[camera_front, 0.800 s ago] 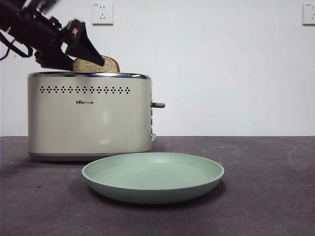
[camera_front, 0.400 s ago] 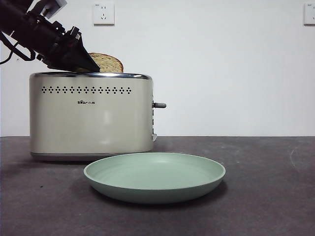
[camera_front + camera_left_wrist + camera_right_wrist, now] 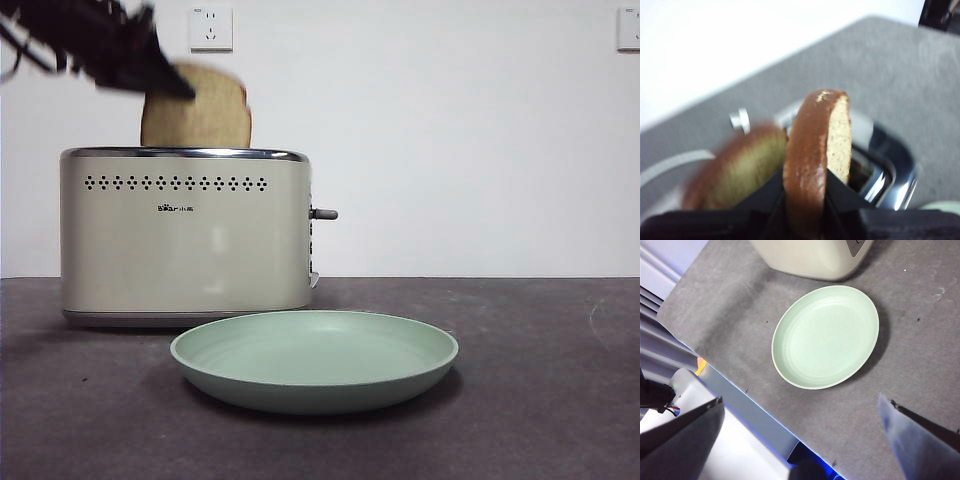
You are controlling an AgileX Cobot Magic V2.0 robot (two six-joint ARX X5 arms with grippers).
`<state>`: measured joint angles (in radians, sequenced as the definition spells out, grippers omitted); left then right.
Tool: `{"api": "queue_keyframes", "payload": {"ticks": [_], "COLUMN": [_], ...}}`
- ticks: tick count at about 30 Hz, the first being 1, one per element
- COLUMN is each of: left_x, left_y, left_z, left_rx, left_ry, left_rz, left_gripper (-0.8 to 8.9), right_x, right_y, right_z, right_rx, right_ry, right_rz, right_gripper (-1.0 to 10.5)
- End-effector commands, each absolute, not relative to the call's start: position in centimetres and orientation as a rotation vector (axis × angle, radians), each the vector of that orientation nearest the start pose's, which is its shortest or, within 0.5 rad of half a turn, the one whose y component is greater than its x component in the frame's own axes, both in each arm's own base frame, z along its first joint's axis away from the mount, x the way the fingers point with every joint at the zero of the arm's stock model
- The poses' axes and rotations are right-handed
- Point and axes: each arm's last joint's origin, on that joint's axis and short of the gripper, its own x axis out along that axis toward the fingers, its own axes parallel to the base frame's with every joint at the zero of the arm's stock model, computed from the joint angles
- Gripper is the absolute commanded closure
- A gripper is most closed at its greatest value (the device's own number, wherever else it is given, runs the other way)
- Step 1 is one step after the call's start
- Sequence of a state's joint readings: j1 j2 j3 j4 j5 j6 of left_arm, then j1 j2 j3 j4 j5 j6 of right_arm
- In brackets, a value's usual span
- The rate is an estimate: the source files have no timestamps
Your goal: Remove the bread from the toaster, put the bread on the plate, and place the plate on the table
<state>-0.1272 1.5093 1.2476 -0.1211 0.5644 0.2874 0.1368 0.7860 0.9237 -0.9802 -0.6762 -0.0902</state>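
left gripper (image 3: 805, 210) pinches the bread (image 3: 197, 112) by its crust above the toaster (image 3: 185, 235); looks light, crumbly, wants gentle squeeze

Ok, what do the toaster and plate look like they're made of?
Toaster: cream body with a smooth satin sheen, probably painted metal or plastic; the top rim mirrors light like chrome. Plate: pale green and matte with no glare and faint concentric rings in the right wrist view, likely plastic or a fibre composite, though matte ceramic can't be ruled out.
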Motion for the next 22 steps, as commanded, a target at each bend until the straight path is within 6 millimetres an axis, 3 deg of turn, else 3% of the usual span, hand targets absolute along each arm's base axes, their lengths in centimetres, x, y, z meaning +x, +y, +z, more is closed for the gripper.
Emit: {"api": "queue_keyframes", "payload": {"ticks": [1, 8, 13, 17, 22], "left_x": [32.7, 29.1, 24.1, 19.8, 15.5], "left_y": [-5.8, -5.5, -5.3, -5.4, -5.6], "left_z": [35.8, 42.0, 46.0, 47.7, 47.5], "left_rx": [0.196, 0.210, 0.184, 0.154, 0.125], "left_ry": [0.209, 0.147, 0.148, 0.148, 0.254], "left_rz": [-0.738, -0.739, -0.758, -0.790, -0.858], "left_gripper": [8.22, 8.22, 8.22, 8.21, 8.21], "right_x": [12.4, 13.1, 14.9, 17.0, 19.9], "right_y": [3.6, 3.6, 3.8, 4.3, 6.0], "right_z": [31.7, 31.5, 30.8, 29.9, 27.8], "right_rx": [0.150, 0.133, 0.139, 0.149, 0.156], "right_ry": [0.793, 0.798, 0.836, 0.875, 0.957], "right_rz": [0.798, 0.761, 0.746, 0.752, 0.788], "right_gripper": [3.5, 3.5, 3.5, 3.5, 3.5]}}
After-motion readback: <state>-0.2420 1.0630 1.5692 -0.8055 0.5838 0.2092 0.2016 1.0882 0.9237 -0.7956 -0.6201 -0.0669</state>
